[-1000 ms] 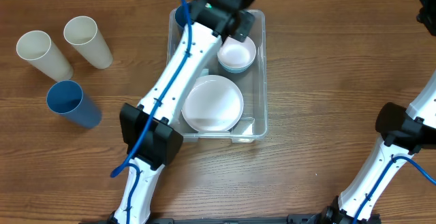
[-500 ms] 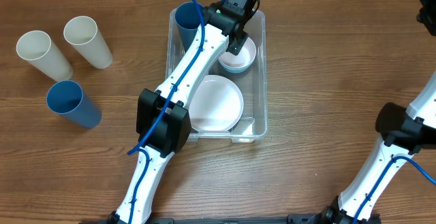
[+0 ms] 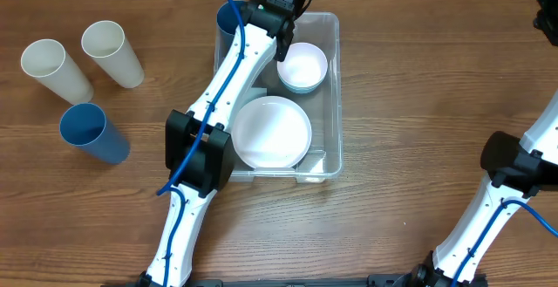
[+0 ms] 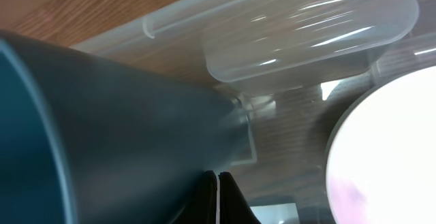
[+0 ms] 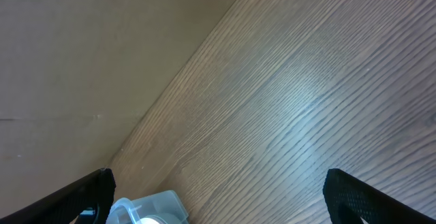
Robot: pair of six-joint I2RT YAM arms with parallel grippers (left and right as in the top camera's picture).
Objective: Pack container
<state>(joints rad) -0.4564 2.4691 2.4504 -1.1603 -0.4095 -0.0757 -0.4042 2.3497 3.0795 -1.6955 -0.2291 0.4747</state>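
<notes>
The clear container (image 3: 336, 95) sits mid-table and holds a white plate (image 3: 272, 132), a white bowl (image 3: 302, 67) and a blue cup (image 3: 229, 21) in its back-left corner. My left gripper (image 3: 281, 43) reaches into the container between the cup and the bowl. In the left wrist view its fingers (image 4: 218, 190) are pressed together against the blue cup's side (image 4: 116, 129), with the bowl (image 4: 388, 156) at right and the container wall (image 4: 306, 40) behind. My right gripper (image 5: 218, 197) is open and empty, high at the far right, with bare table below it.
Two white cups (image 3: 54, 69) (image 3: 112, 53) and a second blue cup (image 3: 91, 133) lie on the wooden table left of the container. The right arm's base (image 3: 514, 165) stands at the front edge.
My left gripper moved down and left toward the blue cup in the container's back-left corner. The right arm has not moved.
</notes>
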